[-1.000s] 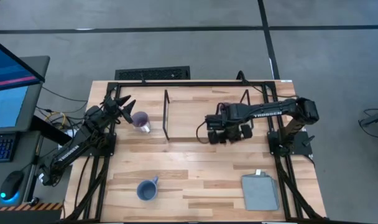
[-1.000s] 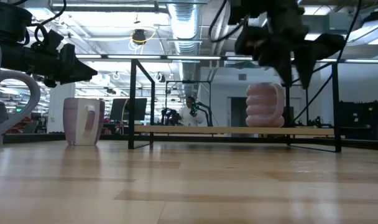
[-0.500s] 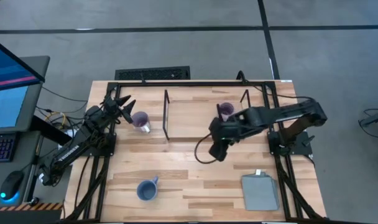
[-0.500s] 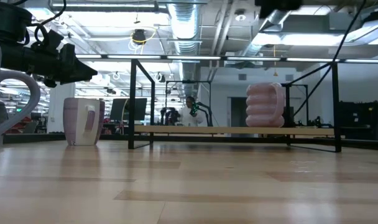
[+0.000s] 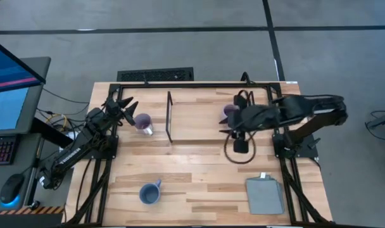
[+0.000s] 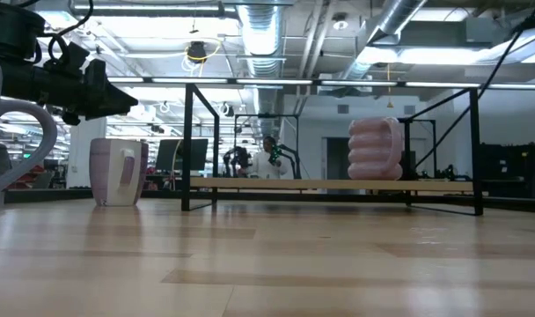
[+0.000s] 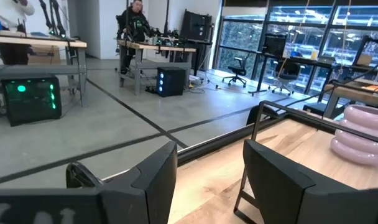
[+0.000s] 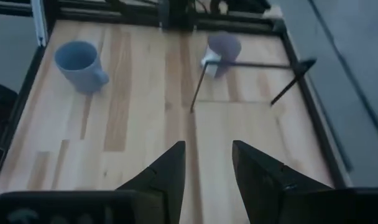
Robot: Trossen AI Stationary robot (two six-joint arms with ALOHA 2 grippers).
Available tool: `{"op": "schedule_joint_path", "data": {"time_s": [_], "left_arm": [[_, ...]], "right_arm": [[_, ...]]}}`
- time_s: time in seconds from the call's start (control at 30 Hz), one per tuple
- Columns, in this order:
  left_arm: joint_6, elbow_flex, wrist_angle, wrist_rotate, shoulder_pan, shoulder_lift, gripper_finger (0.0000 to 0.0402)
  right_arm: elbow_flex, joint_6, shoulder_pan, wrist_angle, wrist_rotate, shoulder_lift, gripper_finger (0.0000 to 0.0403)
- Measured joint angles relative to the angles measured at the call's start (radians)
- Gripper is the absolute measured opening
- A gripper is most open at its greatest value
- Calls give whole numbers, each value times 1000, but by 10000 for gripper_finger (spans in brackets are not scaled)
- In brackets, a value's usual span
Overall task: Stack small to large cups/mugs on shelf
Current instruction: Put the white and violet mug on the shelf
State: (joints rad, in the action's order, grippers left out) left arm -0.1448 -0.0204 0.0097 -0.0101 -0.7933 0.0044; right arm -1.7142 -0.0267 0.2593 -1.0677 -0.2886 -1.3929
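Note:
A ribbed light purple mug stands upright on its base at the right end of the shelf, as the low view also shows. A smooth light purple mug stands on the table left of the shelf. A blue mug stands near the table's front edge. My left gripper is open and hovers just left of the smooth purple mug. My right gripper is open and empty, raised above the table near the shelf's right end.
A grey folded cloth lies at the front right of the table. Thin black wire frames rise at both ends of the shelf. Bare tabletop lies between the blue mug and the cloth.
My right gripper has risen away from the ribbed mug, out of the low view, and drawn back toward the table's right edge. The ribbed mug stays upright on the shelf.

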Motion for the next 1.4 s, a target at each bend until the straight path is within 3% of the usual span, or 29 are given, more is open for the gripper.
{"op": "schedule_joint_path", "data": {"time_s": [0.33, 0.83, 1.4], "left_arm": [[-19, 0, 1, 0, 0, 0, 177], [-44, 0, 3, -3, 0, 0, 177], [-44, 0, 3, -4, 0, 0, 177]], "right_arm": [[0, 175, -82, 9, 212, 96, 154], [10, 221, -263, -45, 237, 249, 153], [566, 210, -379, 280, 250, 693, 153]]}}
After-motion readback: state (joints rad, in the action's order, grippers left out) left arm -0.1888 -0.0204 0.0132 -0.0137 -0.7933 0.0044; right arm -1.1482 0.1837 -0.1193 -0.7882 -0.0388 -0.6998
